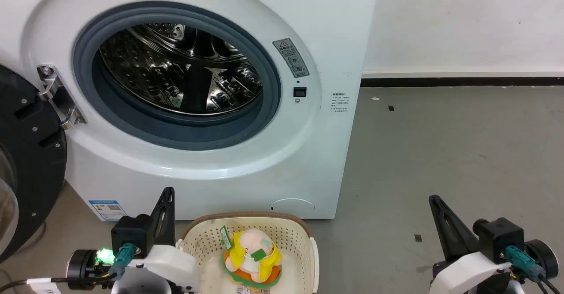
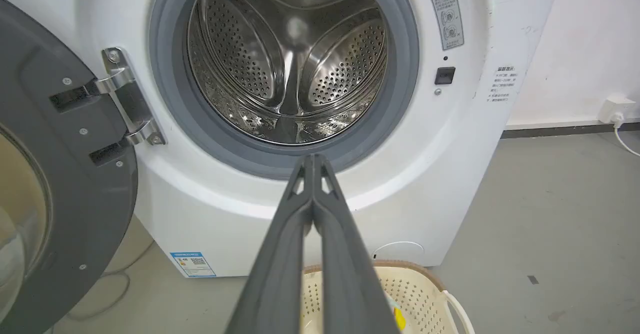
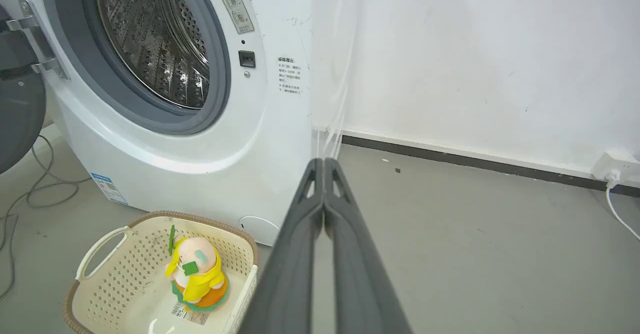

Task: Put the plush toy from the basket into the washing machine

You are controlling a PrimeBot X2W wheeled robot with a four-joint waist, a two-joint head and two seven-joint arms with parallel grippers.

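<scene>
Left pincer (image 2: 312, 159) and right pincer (image 3: 323, 162) pressed together, empty. Plush toy (image 1: 252, 254) upright in basket (image 1: 246, 216), just right of left pincer; washing machine (image 1: 286, 166) open ahead of both.

Left gripper (image 1: 167, 196) had two long, tapered dark grey fingers (image 2: 280, 254) with triangular cut-outs near the tips, a black block housing (image 1: 128, 234) and a white moulded shell (image 1: 169, 261). A green lamp (image 1: 105, 255) was lit at the housing's 8 o'clock; a teal connector (image 1: 124, 251) fed a black cable (image 1: 66, 280). Right gripper (image 1: 436, 203) was of matching build.
</scene>
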